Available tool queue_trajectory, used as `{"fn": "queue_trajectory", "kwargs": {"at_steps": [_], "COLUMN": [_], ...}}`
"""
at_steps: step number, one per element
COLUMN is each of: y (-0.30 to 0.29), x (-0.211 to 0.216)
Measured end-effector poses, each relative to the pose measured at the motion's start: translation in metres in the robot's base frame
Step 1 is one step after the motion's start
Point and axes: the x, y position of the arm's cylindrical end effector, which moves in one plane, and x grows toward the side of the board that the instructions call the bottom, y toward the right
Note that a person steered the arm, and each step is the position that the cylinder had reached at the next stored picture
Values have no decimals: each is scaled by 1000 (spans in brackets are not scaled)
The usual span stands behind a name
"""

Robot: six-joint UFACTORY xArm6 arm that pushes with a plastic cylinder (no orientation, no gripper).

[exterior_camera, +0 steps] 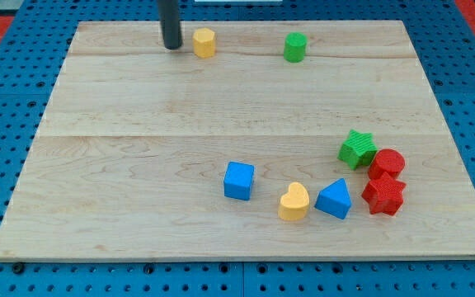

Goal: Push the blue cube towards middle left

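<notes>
The blue cube [239, 181] sits on the wooden board [138, 148], a little right of centre and towards the view's bottom. My tip [172, 47] rests near the view's top edge of the board, just left of a yellow hexagonal block [204, 42]. The tip is far from the blue cube, up and to the left of it, and touches no block.
A green cylinder [295, 47] stands at the top, right of centre. A yellow heart [293, 202] and a blue triangular block [334, 199] lie right of the cube. A green star [358, 148], a red cylinder [387, 163] and a red star [383, 196] cluster at the right.
</notes>
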Motion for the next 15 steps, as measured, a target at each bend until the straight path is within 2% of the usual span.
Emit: {"fn": "queue_trajectory", "kwargs": {"at_steps": [1,2,3,4,6,7,9,10,11,12,13,15], "y": [28,52,52,52,202,175,9,33,-17,-22,-58,-96], "x": [-3,29,38,90,234,287,269,337,338,274,215,146]}}
